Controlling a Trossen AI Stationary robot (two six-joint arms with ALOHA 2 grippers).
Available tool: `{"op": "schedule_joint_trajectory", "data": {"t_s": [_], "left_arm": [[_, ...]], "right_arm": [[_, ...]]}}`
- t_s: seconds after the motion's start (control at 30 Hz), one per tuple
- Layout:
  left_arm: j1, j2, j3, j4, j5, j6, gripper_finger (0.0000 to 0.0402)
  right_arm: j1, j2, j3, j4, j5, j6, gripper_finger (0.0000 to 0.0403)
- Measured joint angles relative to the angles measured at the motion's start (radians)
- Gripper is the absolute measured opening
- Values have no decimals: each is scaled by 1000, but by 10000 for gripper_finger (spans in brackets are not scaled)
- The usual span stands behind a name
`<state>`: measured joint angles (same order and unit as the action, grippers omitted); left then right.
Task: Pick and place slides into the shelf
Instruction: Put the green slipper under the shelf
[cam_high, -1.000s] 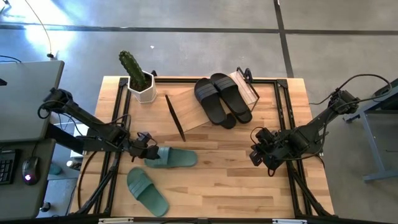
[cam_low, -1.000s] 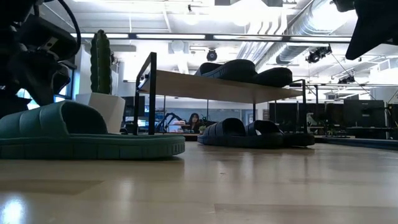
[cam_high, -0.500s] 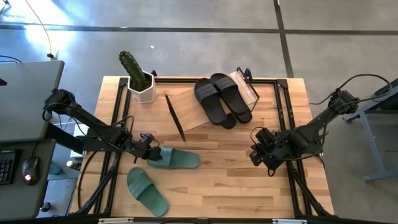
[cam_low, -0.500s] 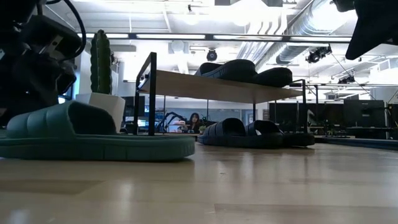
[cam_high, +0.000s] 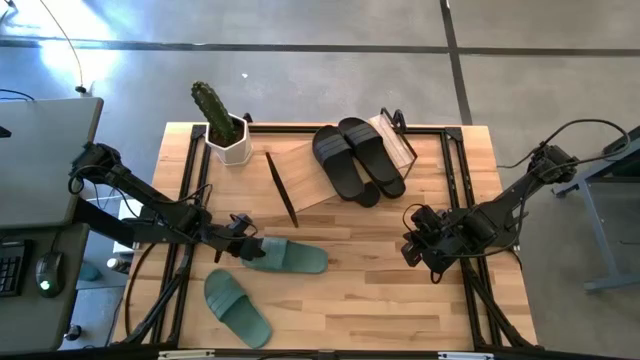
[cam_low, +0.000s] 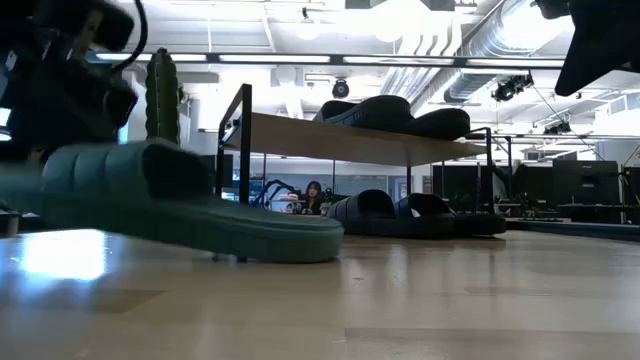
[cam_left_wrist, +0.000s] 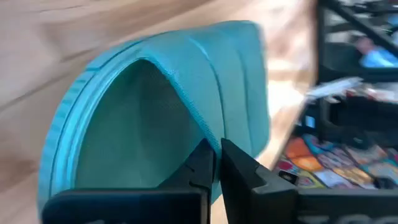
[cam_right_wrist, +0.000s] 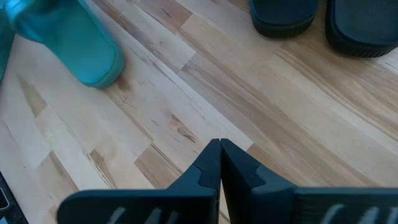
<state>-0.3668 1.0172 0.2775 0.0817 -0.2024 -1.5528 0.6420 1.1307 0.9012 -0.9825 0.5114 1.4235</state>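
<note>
At the left side of the tabletop (cam_high: 380, 300), my left end effector (cam_high: 238, 244) is clamped on the strap end of one green slide (cam_high: 288, 256), its fingers (cam_left_wrist: 205, 163) pinched together over the strap's edge as the left wrist view shows it. Over the last second this slide has slid toward the middle of the tabletop and its gripped end has come up: in the low view it now sits tilted, strap end raised and only the far end near the wood, where a second ago it lay flat. I judge that the pick is under way and the carry to the shelf (cam_high: 330, 172) comes next. The second green slide (cam_high: 236, 306) lies flat just beside me, nearer the front edge, untouched. The shelf stands well apart toward the back, with two black slides (cam_high: 358, 158) on its top board and another black pair (cam_low: 415, 214) on the level beneath, seen from the low view. A cactus pot (cam_high: 228, 138) stands at the shelf's left. My right end effector (cam_high: 420, 246) waits over the right side, fingers together, holding nothing.
</note>
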Motion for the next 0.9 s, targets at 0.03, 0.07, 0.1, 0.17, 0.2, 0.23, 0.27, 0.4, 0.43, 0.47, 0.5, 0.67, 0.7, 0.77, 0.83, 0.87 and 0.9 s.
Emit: {"op": "schedule_joint_trajectory", "data": {"t_s": [0.03,0.07,0.1,0.17,0.2,0.23,0.27,0.4,0.43,0.47,0.5,0.67,0.7,0.77,0.83,0.87,0.9], "left_arm": [[0,0,0,30,0,21,6],[0,0,0,62,0,39,4],[0,0,0,95,2,56,4],[0,0,0,161,20,92,3],[0,0,0,187,30,107,3],[0,0,0,209,42,114,2],[0,0,0,230,57,120,2],[-1,0,10,295,99,143,2],[-1,0,19,296,101,147,2],[-1,0,29,299,101,158,1],[-1,0,40,306,101,173,1],[0,0,117,312,85,252,1],[0,0,131,311,85,264,1],[0,0,154,312,86,271,0],[0,0,172,312,86,266,0],[0,0,181,311,89,265,0],[0,0,190,311,96,264,0]], "right_arm": [[0,0,0,0,0,0,0],[0,0,0,0,0,0,0],[0,0,0,0,0,0,0],[0,0,0,0,-1,0,0],[0,0,0,0,-1,0,0],[0,0,0,0,-3,0,0],[0,0,0,0,-9,0,0],[0,0,0,1,-30,22,0],[0,0,0,1,-41,38,0],[0,0,0,5,-55,47,0],[0,0,0,17,-69,55,0],[23,-7,0,207,-78,-103,0],[32,-6,0,265,-58,-172,0],[47,-6,0,372,-17,-330,0],[53,-6,0,471,13,-491,0],[53,-6,0,513,19,-567,0],[53,-6,0,549,27,-634,0]]}}
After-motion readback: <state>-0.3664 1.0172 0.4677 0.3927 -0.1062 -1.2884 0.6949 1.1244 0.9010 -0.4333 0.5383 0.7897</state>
